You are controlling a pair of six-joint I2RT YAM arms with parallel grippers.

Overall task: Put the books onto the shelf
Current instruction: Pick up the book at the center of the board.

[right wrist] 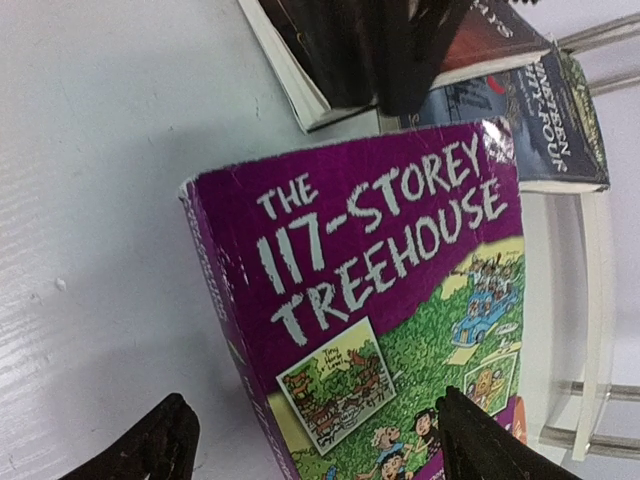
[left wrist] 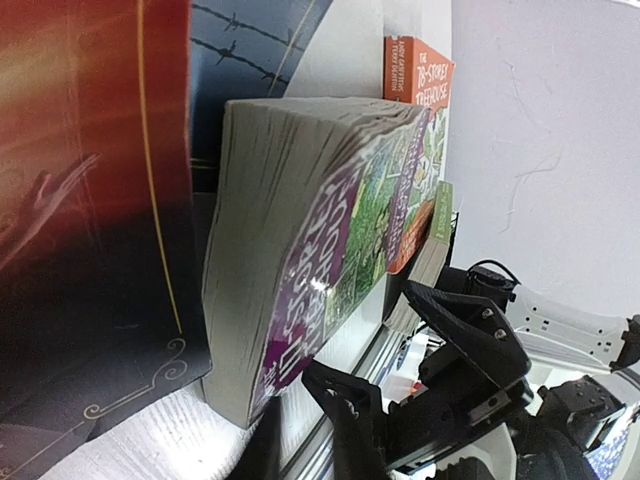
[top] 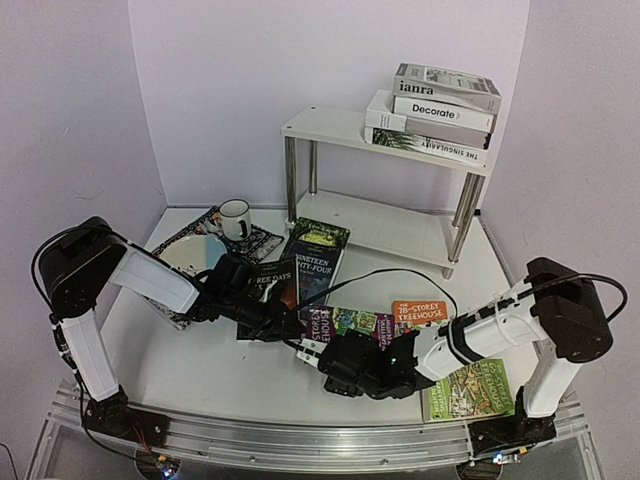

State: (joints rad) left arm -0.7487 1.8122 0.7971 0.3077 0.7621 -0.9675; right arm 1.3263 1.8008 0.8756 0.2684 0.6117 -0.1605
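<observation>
Right gripper [right wrist: 310,400] wide open, straddling purple 117-Storey Treehouse book [right wrist: 400,260] flat on bench [right wrist: 100,150]; left gripper [top: 288,328] at its top edge, opening indeterminate.

Purple "117-Storey Treehouse" paperback [right wrist: 400,300]: lower cover cut by bottom edge, right wrist view.
Dark red glossy book [left wrist: 90,200]: blurred, title unreadable, cropped at frame edge.
Left gripper [top: 290,328]: fingertips hidden from above; jaw gap indeterminable.

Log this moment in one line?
right gripper: open astride purple book | left gripper: at dark book | shelf: book stack on top
</observation>
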